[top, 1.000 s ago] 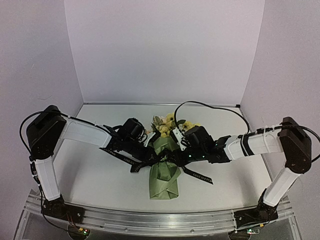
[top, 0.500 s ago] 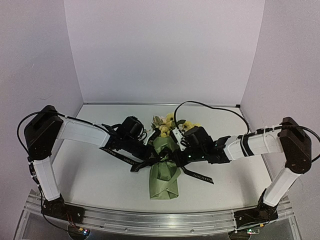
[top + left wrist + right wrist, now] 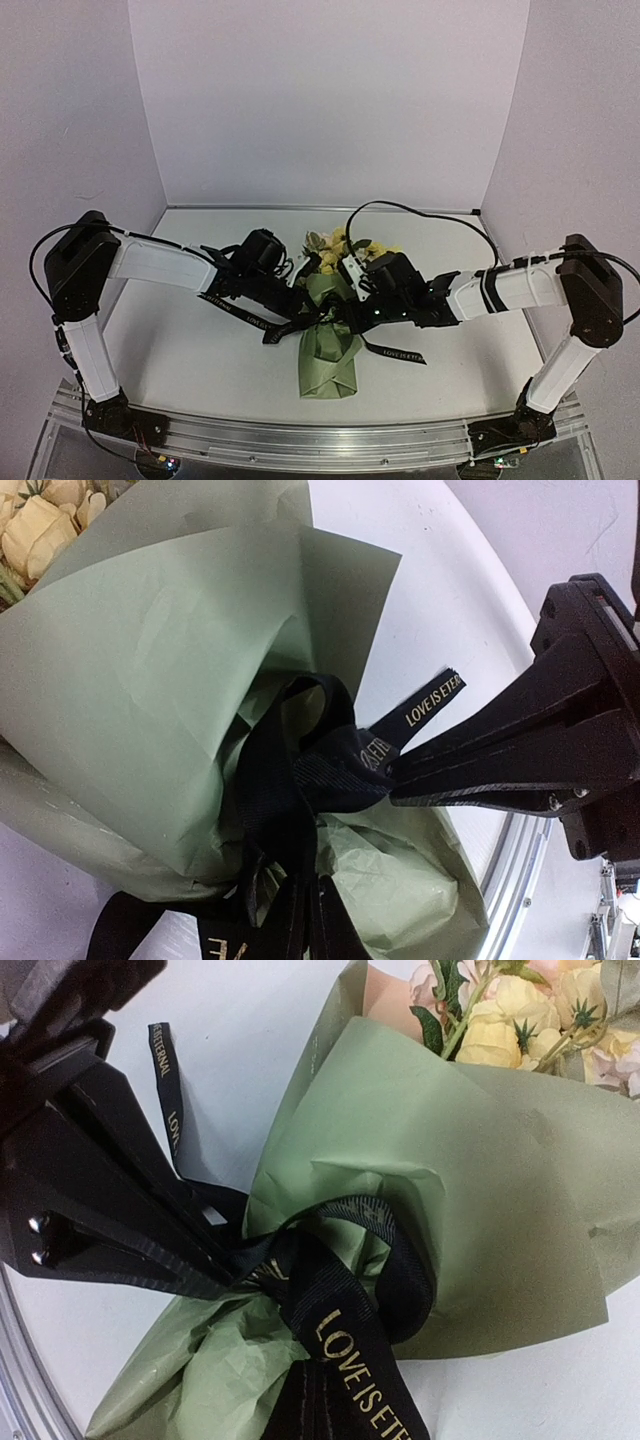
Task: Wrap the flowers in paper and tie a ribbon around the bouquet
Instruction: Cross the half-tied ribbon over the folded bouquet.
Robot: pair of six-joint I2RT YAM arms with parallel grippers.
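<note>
Nearest the rail, the bouquet [image 3: 330, 345] lay on the white table [image 3: 200, 350], the crumpled foot of its olive paper [image 3: 328, 372] at lower centre of the overhead view. At its waist the black ribbon [image 3: 395, 352] looped round. The left gripper [image 3: 232, 1272], jaws pressed together, pinched one strand of it, and the right gripper [image 3: 395, 775], likewise closed, pinched another. Beyond, the yellow flowers [image 3: 335, 250] pointed toward the back wall [image 3: 320, 110].
</note>
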